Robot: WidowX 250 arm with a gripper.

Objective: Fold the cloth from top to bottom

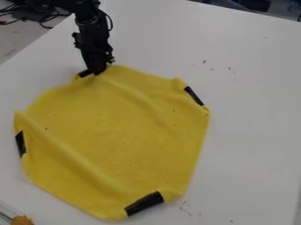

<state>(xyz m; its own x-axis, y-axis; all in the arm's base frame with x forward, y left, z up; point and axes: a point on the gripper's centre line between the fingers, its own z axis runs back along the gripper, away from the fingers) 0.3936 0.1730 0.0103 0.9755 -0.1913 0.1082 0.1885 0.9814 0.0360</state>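
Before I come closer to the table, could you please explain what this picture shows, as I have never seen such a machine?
Of course. The picture comes from a fixed camera looking down at a slant on a white table. The black machine at the upper left is a robot arm, ending in a grasping tool. Below it lies a yellow cloth, spread out and unfolded, with raised creases and black strips along its edge. The tool is at the cloth's upper edge; whether it grips the fabric, I cannot tell. At the lower left corner is part of an orange-brown object I cannot identify.
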